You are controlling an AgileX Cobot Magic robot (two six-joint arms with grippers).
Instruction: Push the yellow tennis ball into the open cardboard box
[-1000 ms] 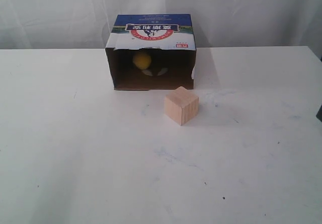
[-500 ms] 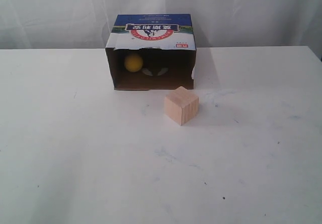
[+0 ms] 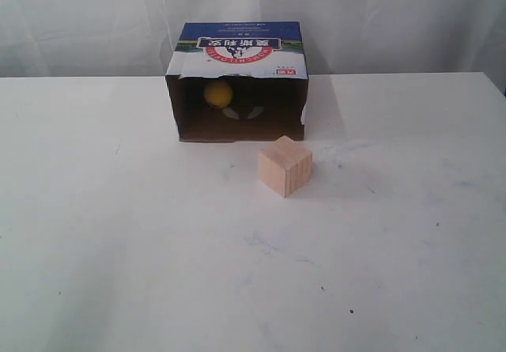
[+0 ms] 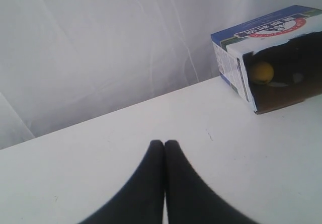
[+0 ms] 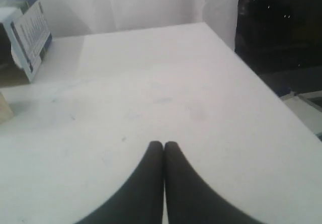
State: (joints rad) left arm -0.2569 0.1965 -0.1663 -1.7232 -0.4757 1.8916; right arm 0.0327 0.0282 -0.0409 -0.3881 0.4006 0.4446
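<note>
The yellow tennis ball (image 3: 217,92) lies inside the open cardboard box (image 3: 237,51), in the left part of its dark interior; the left wrist view shows the ball (image 4: 261,72) inside the box (image 4: 231,68) too. The box stands at the back of the white table with its opening facing the front. My left gripper (image 4: 164,142) is shut with nothing in it, far from the box over bare table. My right gripper (image 5: 163,144) is also shut and empty, over the table's right side. Neither gripper appears in the exterior view.
A pale wooden cube (image 3: 285,165) stands just in front of the box's right corner. The white table (image 3: 118,249) ends near a dark area (image 5: 282,27) beyond its right edge. A white curtain (image 3: 95,20) hangs behind the table.
Inside the box the ball rolled left, then back a little to the right and deeper. The box and cube have not moved.
</note>
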